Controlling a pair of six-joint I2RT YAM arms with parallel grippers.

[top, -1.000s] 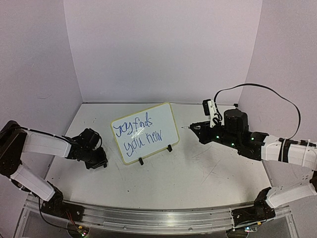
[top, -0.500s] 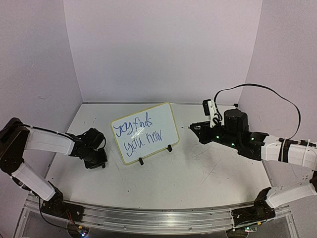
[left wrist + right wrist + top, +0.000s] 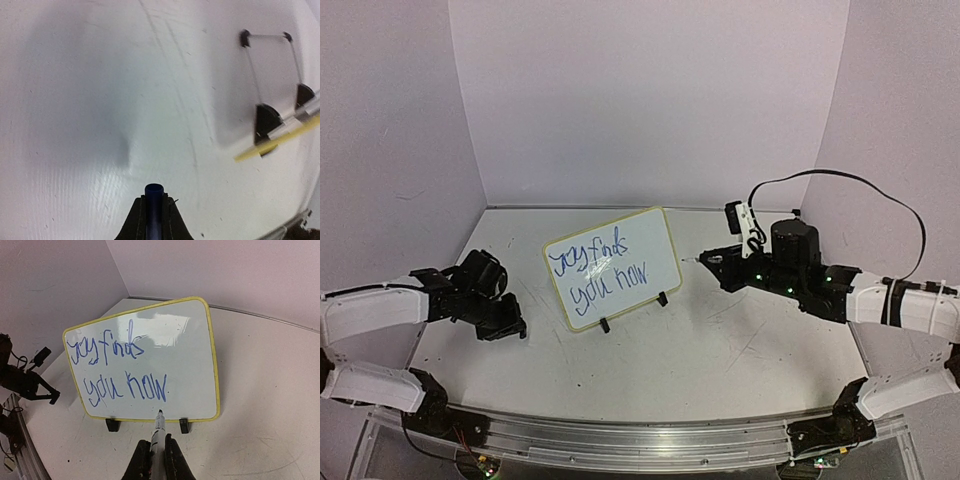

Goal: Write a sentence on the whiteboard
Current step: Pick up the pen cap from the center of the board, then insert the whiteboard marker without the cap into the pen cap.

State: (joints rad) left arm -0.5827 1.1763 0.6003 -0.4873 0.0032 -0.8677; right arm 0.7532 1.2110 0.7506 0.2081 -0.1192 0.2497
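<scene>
Drawing the left arm (image 3: 380, 305) back leftward, away from the whiteboard (image 3: 613, 266) standing mid-table, long axis running left to right, written face looking toward the right gripper (image 3: 156, 444). Clamping a marker (image 3: 159, 426) there; pinching a blue piece (image 3: 154, 192), mostly hidden, in the left gripper (image 3: 154, 200).

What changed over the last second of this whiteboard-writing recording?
The left arm pulled back toward its own side, drawing the left gripper slightly away from the whiteboard; it is shut on a blue cap. The right gripper, its marker and the whiteboard's writing stayed put.
</scene>
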